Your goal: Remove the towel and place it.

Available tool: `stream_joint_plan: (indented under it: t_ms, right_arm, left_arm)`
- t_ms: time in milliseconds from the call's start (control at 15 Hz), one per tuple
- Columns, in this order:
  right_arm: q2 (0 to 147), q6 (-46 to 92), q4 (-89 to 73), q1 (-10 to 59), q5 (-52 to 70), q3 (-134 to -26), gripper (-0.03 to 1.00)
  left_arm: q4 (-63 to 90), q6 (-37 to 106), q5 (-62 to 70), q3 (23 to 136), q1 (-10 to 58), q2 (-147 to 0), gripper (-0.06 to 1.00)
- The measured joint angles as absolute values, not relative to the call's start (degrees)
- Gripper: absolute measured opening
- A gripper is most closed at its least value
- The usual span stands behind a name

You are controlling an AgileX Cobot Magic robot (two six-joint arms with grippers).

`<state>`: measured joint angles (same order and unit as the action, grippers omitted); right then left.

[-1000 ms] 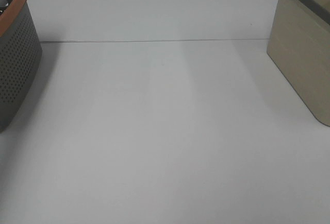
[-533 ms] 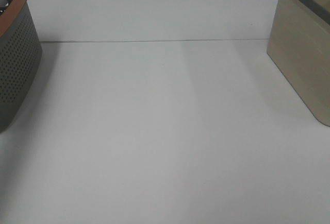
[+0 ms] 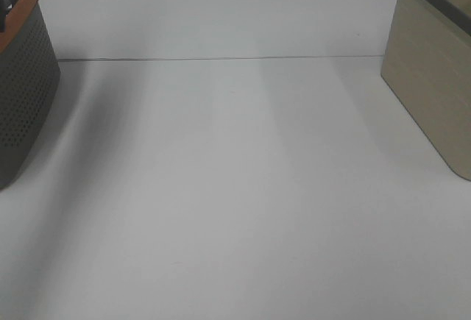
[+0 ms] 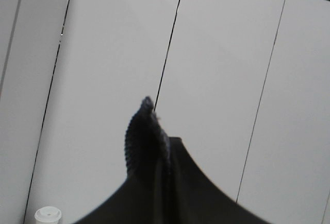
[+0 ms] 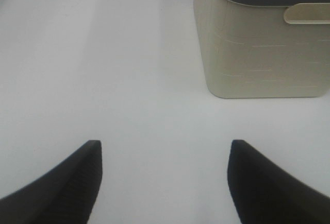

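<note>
The towel is in view in the left wrist frame. My left gripper (image 4: 152, 109) is shut, its two dark fingers pressed together and pointing at a white panelled wall; the towel is held between them. My right gripper (image 5: 165, 152) is open and empty, low over the white table (image 5: 103, 69), with the beige basket (image 5: 263, 44) ahead of it. Neither gripper shows in the exterior high view. The grey perforated basket with an orange rim (image 3: 26, 92) stands at the far left; something dark (image 3: 4, 4) shows just inside its rim.
The beige basket with a dark rim (image 3: 434, 77) stands at the right edge of the white table (image 3: 235, 187). A seam (image 3: 221, 59) marks where the table meets the back wall. A white lidded cup (image 4: 47, 215) shows in the left wrist view.
Inside the grey basket's rim a light patch has given way to a dark shape. A faint shadow has spread over the left part of the table.
</note>
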<state>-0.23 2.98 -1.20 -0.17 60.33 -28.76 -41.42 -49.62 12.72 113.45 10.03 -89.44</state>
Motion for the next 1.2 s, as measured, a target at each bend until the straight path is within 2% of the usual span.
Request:
stream_joint_plan:
  t_ms: [133, 333, 600, 733, 933, 1200]
  right_arm:
    - [-0.23, 2.98, -1.20, -0.17, 60.33, -28.76, 0.68]
    - [-0.23, 3.15, -4.41, -0.17, 58.96, -29.28, 0.68]
    - [3.21, 7.45, -12.66, -0.17, 51.51, -29.97, 0.68]
    - [11.57, 16.84, -18.22, -0.17, 45.15, -29.97, 0.68]
    - [19.31, 32.14, -26.30, -0.17, 40.51, -29.97, 0.68]
    - [35.98, 58.56, -51.39, -0.17, 37.82, -29.97, 0.67]
  left_arm:
    - [-41.48, -43.09, 20.28, 118.43, 17.13, -94.19, 0.00]
    - [-41.42, -37.82, 28.07, 119.81, 24.01, -97.69, 0.00]
    - [-41.37, -35.52, 38.33, 119.86, 28.82, -101.59, 0.00]
    - [-40.05, -35.35, 46.81, 119.86, 30.65, -104.56, 0.00]
    - [-39.08, -34.84, 50.02, 119.86, 33.46, -106.91, 0.00]
    - [-38.62, -33.92, 56.04, 119.98, 39.13, -110.64, 0.00]
